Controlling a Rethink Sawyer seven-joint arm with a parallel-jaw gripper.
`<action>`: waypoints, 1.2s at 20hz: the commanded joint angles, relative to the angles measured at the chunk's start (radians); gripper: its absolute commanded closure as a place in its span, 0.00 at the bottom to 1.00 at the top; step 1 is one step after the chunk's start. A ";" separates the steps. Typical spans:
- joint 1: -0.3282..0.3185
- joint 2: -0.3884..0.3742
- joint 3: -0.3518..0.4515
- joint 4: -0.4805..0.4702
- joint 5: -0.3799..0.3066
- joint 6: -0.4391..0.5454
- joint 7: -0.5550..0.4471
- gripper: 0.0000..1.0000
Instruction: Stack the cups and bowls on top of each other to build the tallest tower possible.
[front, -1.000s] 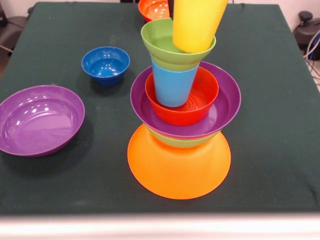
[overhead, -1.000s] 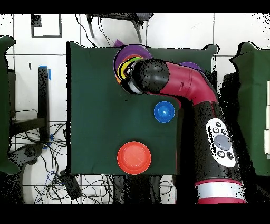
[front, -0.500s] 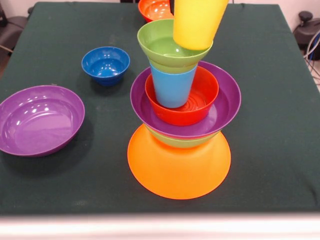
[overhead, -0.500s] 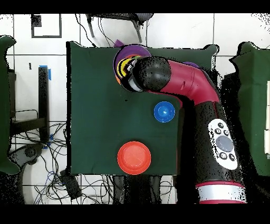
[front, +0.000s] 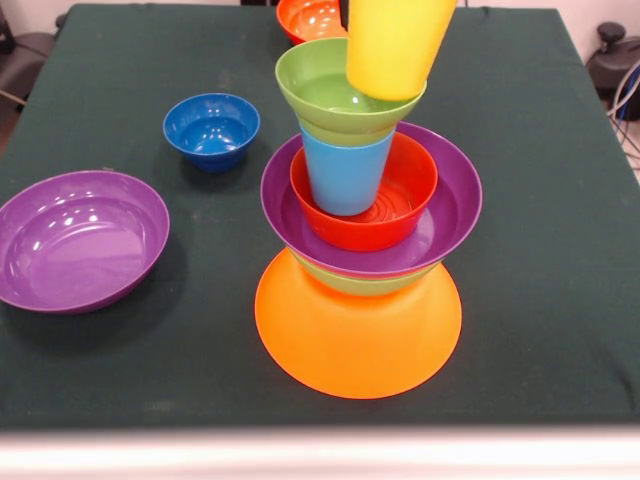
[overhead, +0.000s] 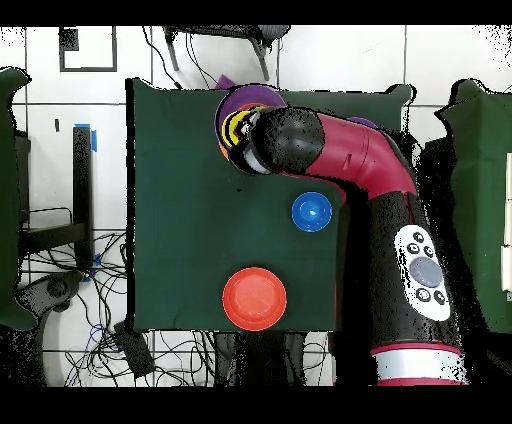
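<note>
The tower stands on a big upturned orange bowl (front: 358, 340). Above it sit a green bowl (front: 360, 284), a wide purple bowl (front: 445, 215) and a red-orange bowl (front: 405, 200). A light blue cup (front: 345, 175) stands in that bowl and carries a small green bowl (front: 325, 95). The yellow cup (front: 392, 45) hangs tilted with its base over this top bowl's right side, and its upper part runs off the top edge. In the overhead view my arm's end (overhead: 285, 140) covers the tower (overhead: 235, 125), and the gripper is hidden beneath it.
A loose purple bowl (front: 80, 240) lies at the left. A small dark blue bowl (front: 211, 128) stands behind it, and it also shows from above (overhead: 311, 211). A red-orange bowl (front: 308, 17) sits at the table's far edge, seen from above open side up.
The top green bowl has shifted slightly left on the blue cup. The yellow cup has risen a touch. In the last half second nothing has moved.
</note>
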 joint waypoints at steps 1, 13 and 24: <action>0.008 0.034 0.003 0.004 -0.037 0.018 -0.004 1.00; -0.003 0.044 -0.008 -0.009 -0.057 0.037 -0.029 1.00; -0.010 0.047 -0.004 -0.022 -0.052 0.055 -0.036 1.00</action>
